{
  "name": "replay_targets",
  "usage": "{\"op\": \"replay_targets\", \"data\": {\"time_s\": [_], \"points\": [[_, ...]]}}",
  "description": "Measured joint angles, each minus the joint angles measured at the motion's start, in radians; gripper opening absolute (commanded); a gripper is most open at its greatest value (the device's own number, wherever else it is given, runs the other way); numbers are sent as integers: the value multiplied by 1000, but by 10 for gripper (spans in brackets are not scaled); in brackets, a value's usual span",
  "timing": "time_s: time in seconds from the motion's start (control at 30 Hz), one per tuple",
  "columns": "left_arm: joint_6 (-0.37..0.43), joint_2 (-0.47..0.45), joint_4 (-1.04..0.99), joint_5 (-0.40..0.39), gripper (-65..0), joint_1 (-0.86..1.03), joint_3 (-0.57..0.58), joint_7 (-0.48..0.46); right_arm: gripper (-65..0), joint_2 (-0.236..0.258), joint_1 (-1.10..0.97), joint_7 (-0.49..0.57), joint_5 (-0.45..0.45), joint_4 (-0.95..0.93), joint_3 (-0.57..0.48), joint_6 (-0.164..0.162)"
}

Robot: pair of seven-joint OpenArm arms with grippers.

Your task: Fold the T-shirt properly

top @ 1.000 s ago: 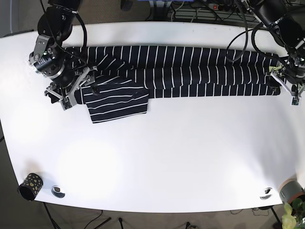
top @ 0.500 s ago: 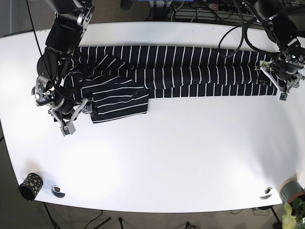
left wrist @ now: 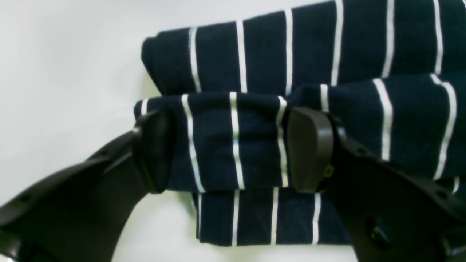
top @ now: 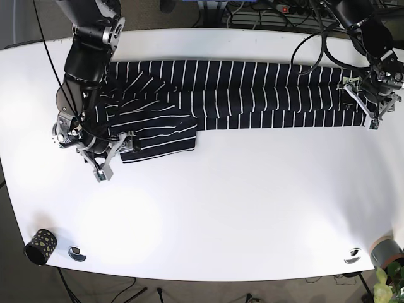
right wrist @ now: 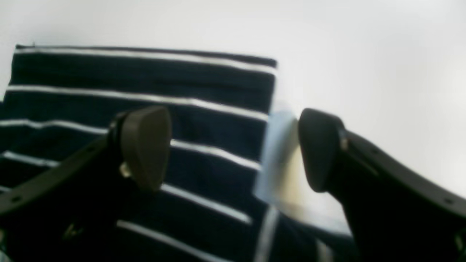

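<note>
The navy T-shirt with white stripes (top: 252, 95) lies folded into a long band across the far side of the white table (top: 221, 202). One sleeve (top: 161, 136) sticks out toward the front at the left end. My left gripper (top: 368, 112) is at the shirt's right end. In the left wrist view it (left wrist: 231, 151) is open, its jaws straddling a raised fold of the shirt (left wrist: 233, 142). My right gripper (top: 120, 148) is at the sleeve's left edge. In the right wrist view it (right wrist: 233, 149) is open over the sleeve's corner (right wrist: 204, 105), one finger over cloth and one over the table.
A black speckled cup (top: 39, 246) and a metal ring (top: 77, 253) sit at the front left corner. Another ring (top: 353, 255) and a grey plant pot (top: 386, 251) sit at the front right. Cables (top: 265, 16) run behind the table's far edge.
My right arm has moved from the shirt's left end toward the front, then right to the sleeve's edge. My left gripper has shifted slightly left and down over the shirt's right end.
</note>
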Motion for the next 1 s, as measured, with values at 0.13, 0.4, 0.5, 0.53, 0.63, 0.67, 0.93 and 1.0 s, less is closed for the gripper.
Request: {"op": "replay_targets", "data": {"time_s": [0.13, 0.4, 0.5, 0.53, 0.63, 0.67, 0.93, 1.0], "points": [[0, 0, -2, 0, -215, 1, 0, 0, -224, -43, 0, 19, 4, 0, -8, 1], [0, 1, -2, 0, -215, 0, 2, 0, -479, -45, -9, 56, 0, -3, -8, 4], [0, 0, -2, 0, -215, 0, 2, 0, -588, -46, -8, 60, 0, -4, -8, 4], [0, 1, -2, 0, -215, 0, 2, 0, -623, -47, -8, 60, 1, -3, -10, 5], [0, 0, -2, 0, -215, 0, 2, 0, -650, -49, -8, 64, 2, -2, -10, 5], [0, 1, -2, 0, -215, 0, 3, 0, -650, -48, -8, 63, 0, -2, -10, 5], [0, 0, -2, 1, -215, 0, 7, 0, -650, -47, -105, 52, 7, 250, -8, 5], [0, 0, -3, 1, -215, 0, 7, 0, -650, -47, -139, 16, 8, 333, -8, 5]]}}
